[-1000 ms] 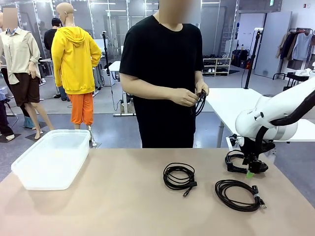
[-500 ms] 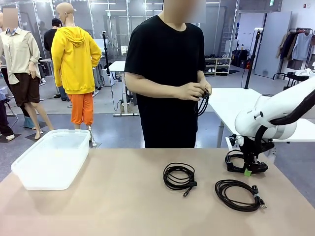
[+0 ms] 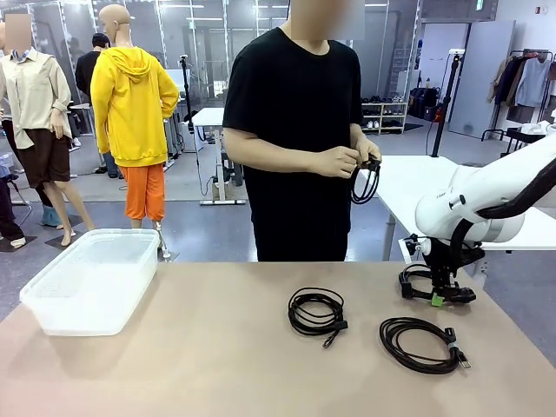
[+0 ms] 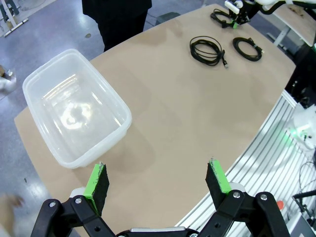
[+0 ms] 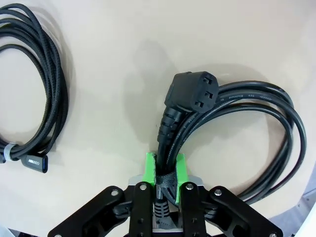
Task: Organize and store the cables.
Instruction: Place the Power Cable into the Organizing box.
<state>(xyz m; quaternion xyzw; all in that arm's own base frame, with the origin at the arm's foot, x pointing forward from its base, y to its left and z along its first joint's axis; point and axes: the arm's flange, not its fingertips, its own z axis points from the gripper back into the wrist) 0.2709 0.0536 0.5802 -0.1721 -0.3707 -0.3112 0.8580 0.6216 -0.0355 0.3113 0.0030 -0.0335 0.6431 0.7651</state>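
Now a cable coil (image 5: 247, 106) is clamped tight in the right claw (image 5: 165, 170), left claw (image 4: 158, 180) wide open & empty; lift & carry to clear bin (image 4: 94, 150) judged next.

1. Thick power cord (image 5: 232, 103): the stretch clamped between the right gripper's (image 5: 166, 171) pads is covered; lower loop ends pass behind the gripper's body
2. Thin coiled cable (image 5: 53, 74), beside that cord: cut by the left edge of the right wrist view, coil incomplete
3. Held cable (image 3: 367, 184), far side: upper part hidden inside the person's hands (image 3: 343, 161); plug cannot be told
4. Middle cable coil (image 3: 315, 311): plug type too small to tell
5. Left gripper (image 4: 158, 178), fingers spread wide: body cut by the bottom edge
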